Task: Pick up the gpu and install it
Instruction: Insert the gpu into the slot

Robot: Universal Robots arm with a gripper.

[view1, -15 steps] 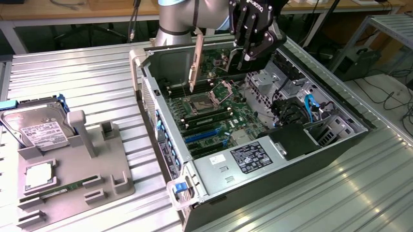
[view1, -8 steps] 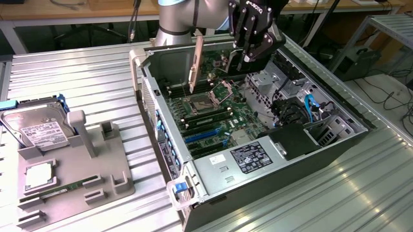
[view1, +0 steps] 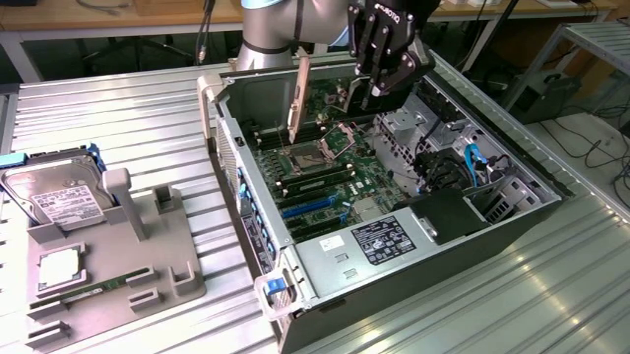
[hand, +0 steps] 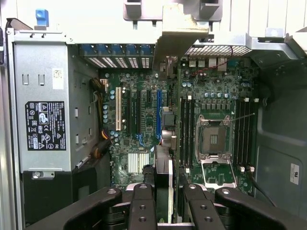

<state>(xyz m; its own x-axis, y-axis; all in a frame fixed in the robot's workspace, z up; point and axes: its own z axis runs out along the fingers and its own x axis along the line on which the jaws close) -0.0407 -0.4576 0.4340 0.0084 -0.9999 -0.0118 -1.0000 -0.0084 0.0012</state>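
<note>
Gpu (view1: 301, 96) hangs edge-on at 12 o'clock in your exterior view, above the open case (view1: 394, 317). It is one thin card with a pale metal bracket at one end. In the wrist view the gpu (hand: 163, 182) shows a dark shroud. Your gripper (view1: 379, 99) has two black fingers (hand: 141, 206) pinched narrow on it. Below lies one green board (view1: 325, 184) with ribbed slots. At 8 o'clock one grey moulded tray (view1: 182, 258) carries one silver hard drive (view1: 59, 199) and one memory stick (view1: 84, 293). You can't make out the fan face, the fingers hide the held end, and the arm is cut off at 12.
</note>
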